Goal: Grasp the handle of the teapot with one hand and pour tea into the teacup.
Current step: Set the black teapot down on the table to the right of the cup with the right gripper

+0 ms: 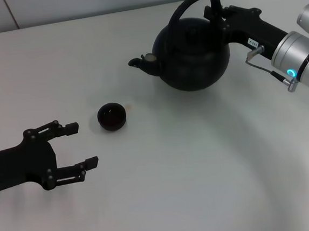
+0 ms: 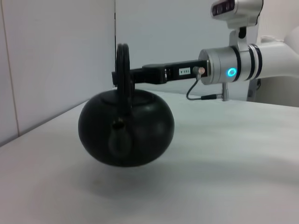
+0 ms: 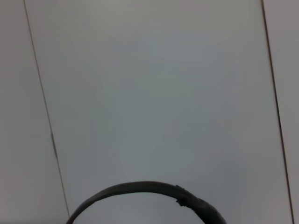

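The matte black teapot [image 1: 192, 55] is at the back right of the white table, its spout [image 1: 139, 63] pointing toward my left. My right gripper [image 1: 213, 6] reaches in from the right and is shut on the arched handle [image 1: 180, 10]. In the left wrist view the teapot [image 2: 126, 128] seems to hang just above the table, held at the handle by the right gripper [image 2: 122, 77]. The right wrist view shows only the handle's arc [image 3: 140, 188]. The small black teacup [image 1: 112, 117] stands left of and nearer than the spout. My left gripper [image 1: 86, 144] rests open near the front left, beside the cup.
The white table [image 1: 193, 182] runs to a pale wall [image 1: 79, 3] with vertical seams at the back. A faint brown speck [image 1: 129, 106] lies just right of the cup. The right arm's silver wrist [image 1: 301, 59] with a blue light stretches in from the right edge.
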You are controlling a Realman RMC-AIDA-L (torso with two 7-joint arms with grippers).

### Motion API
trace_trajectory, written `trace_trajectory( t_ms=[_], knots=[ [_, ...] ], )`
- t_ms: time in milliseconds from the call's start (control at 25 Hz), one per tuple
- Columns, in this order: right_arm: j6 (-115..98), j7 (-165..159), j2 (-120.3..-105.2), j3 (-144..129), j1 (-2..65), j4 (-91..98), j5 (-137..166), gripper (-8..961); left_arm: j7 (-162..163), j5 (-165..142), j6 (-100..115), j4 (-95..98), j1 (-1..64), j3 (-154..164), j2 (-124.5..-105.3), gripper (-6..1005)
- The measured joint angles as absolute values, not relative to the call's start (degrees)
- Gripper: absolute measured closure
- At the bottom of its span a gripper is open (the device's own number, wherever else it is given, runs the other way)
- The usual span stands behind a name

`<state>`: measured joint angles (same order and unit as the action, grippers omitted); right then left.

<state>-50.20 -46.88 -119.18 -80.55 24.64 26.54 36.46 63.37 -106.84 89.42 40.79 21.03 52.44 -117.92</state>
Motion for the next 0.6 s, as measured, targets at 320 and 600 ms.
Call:
trace_trajectory(
  t_ms=[320,600],
  knots=[
    [-50.1,-46.5,-119.09,-80.7,24.5,25.1,37.8,839,63.8,-106.9,89.6,40.8,21.5,52.7,-117.96,140],
    [-49.8,-46.5,-119.04,-80.6,24.9,23.6,37.8,839,63.8,-106.9,89.6,40.7,21.5,52.6,-117.95,140]
  ],
)
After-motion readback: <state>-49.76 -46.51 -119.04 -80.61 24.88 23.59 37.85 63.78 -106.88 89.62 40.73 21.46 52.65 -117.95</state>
